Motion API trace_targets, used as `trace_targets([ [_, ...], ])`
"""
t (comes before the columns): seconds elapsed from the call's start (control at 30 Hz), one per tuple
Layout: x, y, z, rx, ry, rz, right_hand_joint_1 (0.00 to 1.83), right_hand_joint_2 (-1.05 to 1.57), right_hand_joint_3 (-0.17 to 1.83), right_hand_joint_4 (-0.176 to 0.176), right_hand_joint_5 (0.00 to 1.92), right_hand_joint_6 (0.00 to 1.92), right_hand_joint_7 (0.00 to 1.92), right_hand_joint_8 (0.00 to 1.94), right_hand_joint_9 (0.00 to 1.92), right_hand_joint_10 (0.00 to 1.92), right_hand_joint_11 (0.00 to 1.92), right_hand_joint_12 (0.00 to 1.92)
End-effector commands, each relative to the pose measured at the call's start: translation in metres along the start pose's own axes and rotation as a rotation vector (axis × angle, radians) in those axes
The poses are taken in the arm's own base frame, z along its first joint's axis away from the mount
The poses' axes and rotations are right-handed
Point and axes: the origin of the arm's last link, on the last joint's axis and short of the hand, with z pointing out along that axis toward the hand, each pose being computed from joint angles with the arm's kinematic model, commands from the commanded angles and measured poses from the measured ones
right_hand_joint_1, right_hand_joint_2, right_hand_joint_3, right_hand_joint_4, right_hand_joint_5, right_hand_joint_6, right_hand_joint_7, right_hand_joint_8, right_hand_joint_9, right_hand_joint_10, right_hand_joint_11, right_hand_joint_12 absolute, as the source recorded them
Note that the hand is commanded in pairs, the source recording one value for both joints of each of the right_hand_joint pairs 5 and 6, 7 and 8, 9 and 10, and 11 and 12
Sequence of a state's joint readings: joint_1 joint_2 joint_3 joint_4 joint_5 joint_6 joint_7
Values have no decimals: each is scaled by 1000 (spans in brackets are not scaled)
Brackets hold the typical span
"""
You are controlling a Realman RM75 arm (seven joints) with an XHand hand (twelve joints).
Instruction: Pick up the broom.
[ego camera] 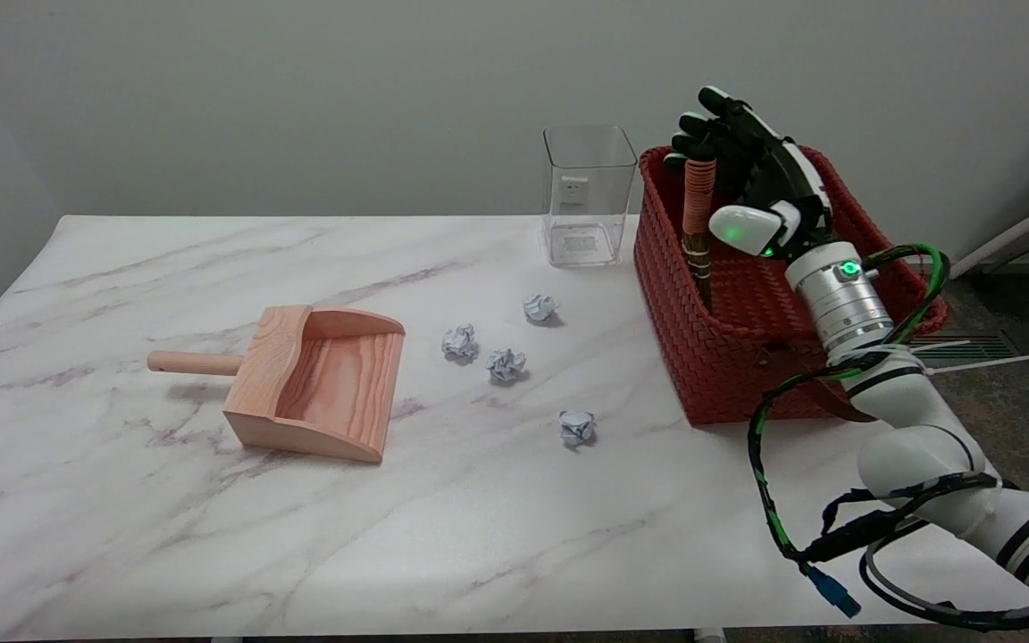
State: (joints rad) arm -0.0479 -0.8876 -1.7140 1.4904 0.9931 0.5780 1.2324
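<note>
One hand working: right hand is up over the red woven basket, palm facing the broom. Fingers are spread and uncurled, holding nothing; the tips sit right at the top of the broom handle, just behind it and slightly past it to the left as seen from the head view. Can't tell from this angle whether any tip is touching the handle or just beside it.

Broom stands in the basket's left part, leaning against the left wall. Long axis is close to upright, orange-wrapped handle end on top and poking just above the rim, dark bristle end down inside. So the key relation: the handle lies to the left of the palm, roughly crosswise to the fingers, thumb side still not wrapped around it.

My read: reach is nearly done, grasp not yet made. Next move needs the hand to close in leftward onto the handle and curl around it, then lift straight up along the axis to clear the rim. Risk: pushing the handle over instead of catching it.

Outward on the marble surface: clear plastic container just left of the basket, four crumpled paper balls mid-surface, wooden dustpan farther left.
</note>
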Motion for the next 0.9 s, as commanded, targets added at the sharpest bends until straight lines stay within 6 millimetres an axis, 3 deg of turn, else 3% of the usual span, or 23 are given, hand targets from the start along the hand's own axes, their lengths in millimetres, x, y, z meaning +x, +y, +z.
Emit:
trace_targets([
  [0.03, -9, 24, 17, -37, -35, -60, 1139, -482, 899, 0, 265, 265, 462, 462, 498, 498, 607, 607],
  [0.3, -7, 27, 18, -37, -22, -65, 1154, -455, 890, 0, 279, 279, 492, 492, 520, 520, 635, 635],
  [0.4, -6, 26, 18, -32, -18, -63, 1187, -378, 840, 0, 307, 307, 534, 534, 594, 594, 733, 733],
  [0.57, -5, 24, 19, -24, -13, -59, 1241, -46, 676, 0, 597, 597, 973, 973, 861, 861, 953, 953],
  [0.67, -4, 24, 19, -23, -9, -55, 1253, 138, 618, 0, 724, 724, 1110, 1110, 1069, 1069, 1008, 1008],
  [0.8, -2, 23, 19, -14, -1, -54, 1278, 289, 618, 0, 821, 821, 1201, 1201, 1181, 1181, 1046, 1046],
  [0.9, -2, 22, 20, -10, 2, -55, 1252, 441, 632, 0, 1004, 1004, 1351, 1351, 1340, 1340, 1100, 1100],
])
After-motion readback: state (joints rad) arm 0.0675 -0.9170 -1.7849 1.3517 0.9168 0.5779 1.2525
